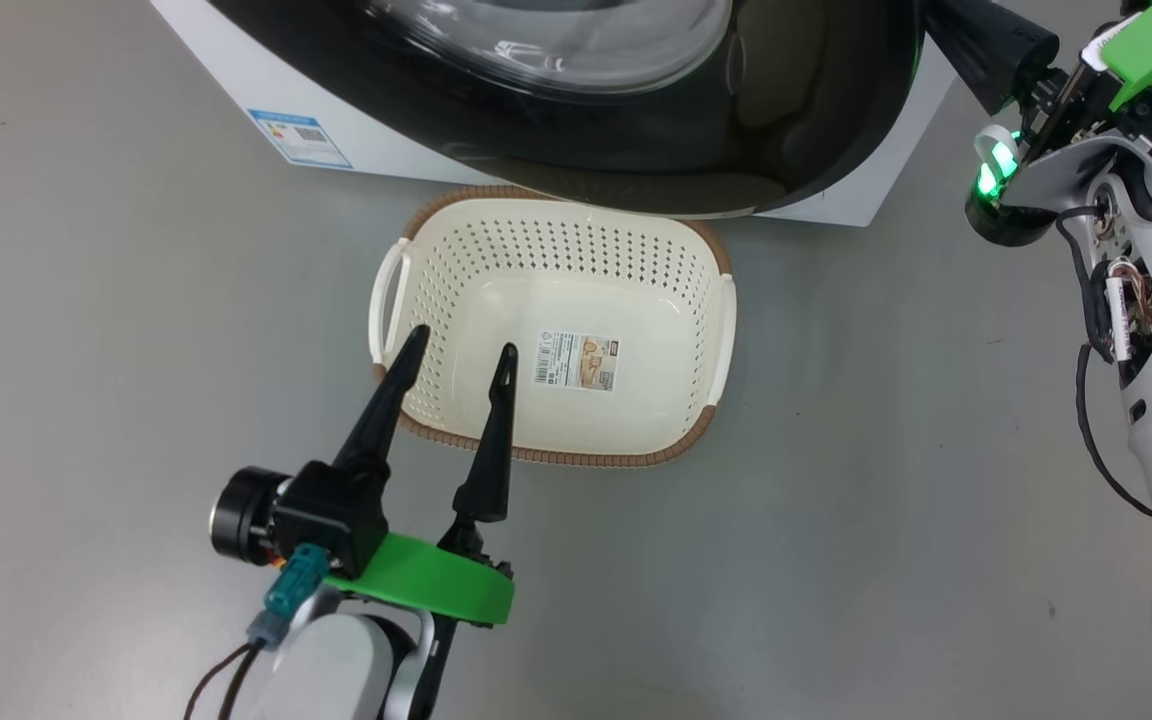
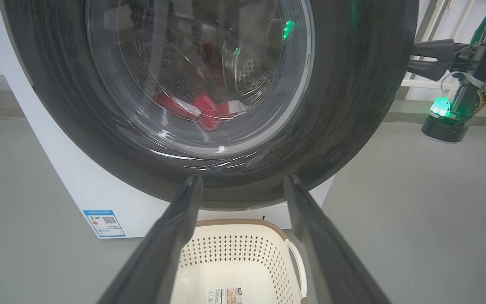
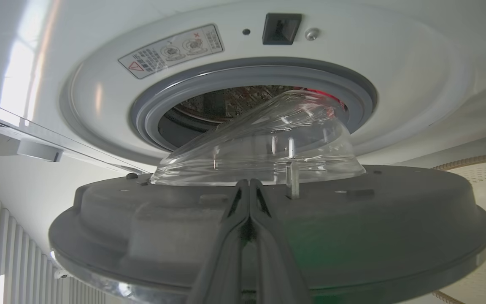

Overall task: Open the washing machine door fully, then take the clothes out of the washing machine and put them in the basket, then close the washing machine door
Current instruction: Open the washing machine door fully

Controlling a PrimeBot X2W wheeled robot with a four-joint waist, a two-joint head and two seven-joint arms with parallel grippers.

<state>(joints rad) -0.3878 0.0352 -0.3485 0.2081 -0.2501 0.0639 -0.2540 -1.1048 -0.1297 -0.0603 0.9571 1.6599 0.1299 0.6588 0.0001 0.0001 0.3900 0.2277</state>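
Right pincer point(image 3: 249, 182) pressed together, nothing pinched, tips against inner face of the washing machine door point(image 2: 352, 105), likely levering it wider; door only partly open. Left pincer point(image 1: 462, 343) spread, empty, hovering over the basket point(image 1: 556, 458), which sits on the floor point(image 1: 86, 400) under the door, ready for the clothes point(image 2: 205, 109) lying inside the washing machine point(image 2: 78, 190).

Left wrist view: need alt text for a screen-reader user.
The washing machine door, black-rimmed, looms ahead, red clothes visible through its glass. The open left claw hangs above the empty basket; the right claw sits at the door's right edge.
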